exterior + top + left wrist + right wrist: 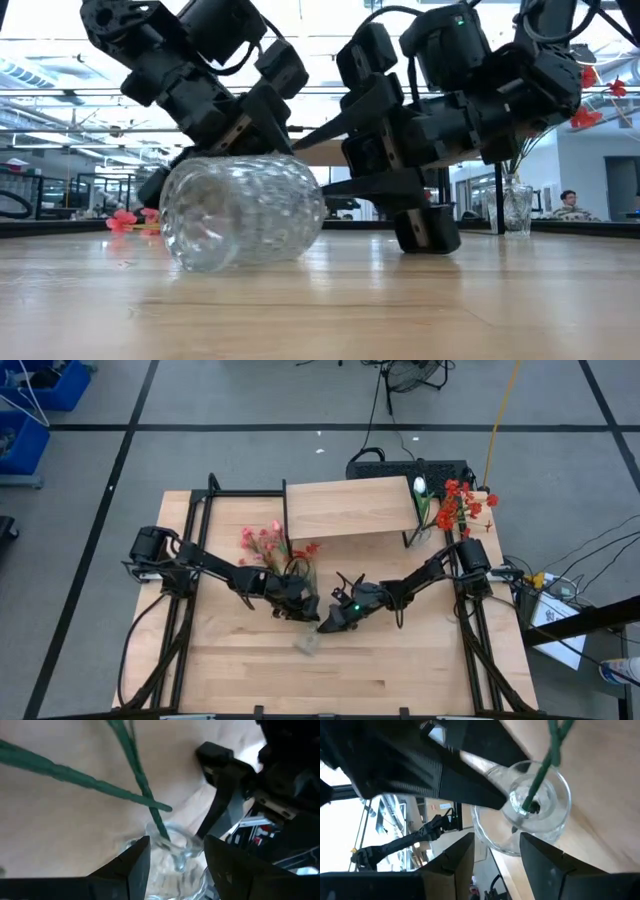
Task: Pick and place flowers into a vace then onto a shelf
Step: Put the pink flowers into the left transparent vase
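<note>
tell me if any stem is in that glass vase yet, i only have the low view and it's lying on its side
observer: yes, the right wrist view shows a green stem with its tip inside the mouth of the vase.
operator: where are its blossoms
observer: in the high view the pink flowers lie on the table, on the far side of the left gripper.
operator: anything on the shelf
observer: no, the high view shows nothing on the shelf.
</note>
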Controlling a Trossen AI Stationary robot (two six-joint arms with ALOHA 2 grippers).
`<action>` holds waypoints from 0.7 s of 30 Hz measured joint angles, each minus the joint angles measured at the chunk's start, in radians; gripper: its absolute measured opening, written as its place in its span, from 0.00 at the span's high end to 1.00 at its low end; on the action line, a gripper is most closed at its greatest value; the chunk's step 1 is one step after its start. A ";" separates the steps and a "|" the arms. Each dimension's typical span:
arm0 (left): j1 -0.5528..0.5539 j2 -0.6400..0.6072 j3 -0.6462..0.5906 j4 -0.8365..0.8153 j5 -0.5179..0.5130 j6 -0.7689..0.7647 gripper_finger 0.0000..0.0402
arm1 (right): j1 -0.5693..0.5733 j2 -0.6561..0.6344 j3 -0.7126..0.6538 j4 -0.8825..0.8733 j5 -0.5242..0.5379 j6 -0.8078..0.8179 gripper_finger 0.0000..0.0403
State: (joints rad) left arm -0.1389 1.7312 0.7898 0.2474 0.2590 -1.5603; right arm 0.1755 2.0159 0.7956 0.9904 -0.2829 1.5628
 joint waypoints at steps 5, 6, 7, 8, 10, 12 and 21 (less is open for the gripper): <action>-0.006 0.011 0.000 -0.009 0.022 -0.021 0.53 | -0.004 -0.002 0.000 -0.069 0.032 -0.091 0.65; -0.007 0.025 0.001 0.003 0.030 -0.020 0.53 | -0.004 -0.003 0.000 -0.084 0.039 -0.110 0.65; -0.007 0.031 0.003 0.006 0.051 -0.018 0.54 | -0.002 -0.003 -0.002 -0.074 0.047 -0.131 0.66; -0.006 0.033 0.003 -0.007 0.071 -0.021 0.55 | -0.001 -0.002 -0.004 -0.047 0.050 -0.138 0.67; -0.004 0.043 0.003 -0.015 0.090 -0.040 0.55 | -0.002 0.000 -0.006 -0.006 0.039 -0.137 0.68; -0.003 0.045 0.004 -0.021 0.101 -0.095 0.55 | -0.009 0.003 -0.006 0.025 0.019 -0.128 0.68; -0.009 0.050 0.002 -0.140 0.158 -0.094 0.35 | -0.039 0.004 -0.009 0.111 -0.086 -0.112 0.67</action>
State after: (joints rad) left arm -0.1481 1.7811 0.7916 0.1070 0.4173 -1.6540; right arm 0.1364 2.0201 0.7864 1.1017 -0.3688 1.4512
